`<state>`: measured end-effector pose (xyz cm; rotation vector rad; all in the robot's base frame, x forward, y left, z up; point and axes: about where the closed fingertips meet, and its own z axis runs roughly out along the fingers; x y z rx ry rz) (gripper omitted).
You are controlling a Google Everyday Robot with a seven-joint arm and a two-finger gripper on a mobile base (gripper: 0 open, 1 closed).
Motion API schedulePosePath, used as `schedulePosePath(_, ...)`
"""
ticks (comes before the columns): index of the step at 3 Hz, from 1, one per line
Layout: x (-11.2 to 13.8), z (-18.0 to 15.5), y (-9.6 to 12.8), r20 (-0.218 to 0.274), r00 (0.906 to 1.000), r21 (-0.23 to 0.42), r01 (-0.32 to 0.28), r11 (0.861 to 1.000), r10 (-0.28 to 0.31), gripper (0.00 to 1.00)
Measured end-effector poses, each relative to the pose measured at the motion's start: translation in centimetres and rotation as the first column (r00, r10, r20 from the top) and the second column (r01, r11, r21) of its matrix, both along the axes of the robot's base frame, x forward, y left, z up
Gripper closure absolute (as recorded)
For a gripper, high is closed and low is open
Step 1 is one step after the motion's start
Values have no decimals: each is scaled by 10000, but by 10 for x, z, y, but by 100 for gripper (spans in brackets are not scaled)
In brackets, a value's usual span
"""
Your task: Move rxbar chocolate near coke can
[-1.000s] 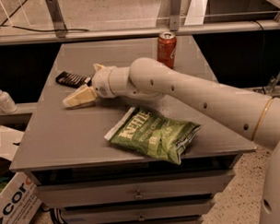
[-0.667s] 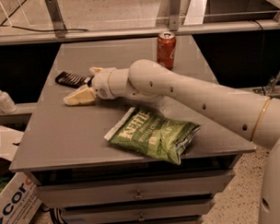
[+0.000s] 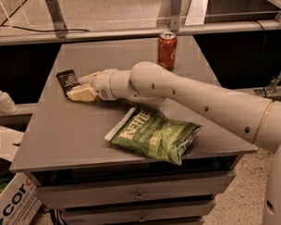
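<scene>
The rxbar chocolate [image 3: 67,81], a flat black wrapper with white lettering, lies on the grey table [image 3: 49,136] at its left side. My gripper [image 3: 84,86] is low over the table right beside the bar's right edge. Its cream fingers [image 3: 82,94] are closing, one at the near side and one at the far side, and hold nothing. The coke can [image 3: 167,50], red with a silver top, stands upright at the far middle of the table, well to the right of the bar. My arm reaches in from the right.
A green Kettle chip bag [image 3: 153,134] lies at the front middle of the table, under the arm's line. A soap bottle [image 3: 2,98] stands on a ledge to the left. A cardboard box [image 3: 12,209] sits on the floor at the lower left. Drawers [image 3: 139,195] are below the tabletop.
My gripper has stayed about in place while its fingers closed in. The bar now looks turned a little. The can and the chip bag have not moved.
</scene>
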<state>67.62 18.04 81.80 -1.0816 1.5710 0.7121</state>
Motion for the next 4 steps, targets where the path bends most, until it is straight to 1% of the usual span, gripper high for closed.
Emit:
schedulePosePath(1, -1, 4, -2, 124, 9999, 70, 18, 10000, -19, 88)
schedulePosePath(2, -3, 13, -2, 321, 9995, 212, 11, 9998, -17, 100)
schedulePosePath(3, -6, 30, -9, 674, 9977, 405, 83, 9991, -111, 100)
schedulePosePath(4, -7, 40, -23, 918, 9952, 404, 315, 9987, -351, 100)
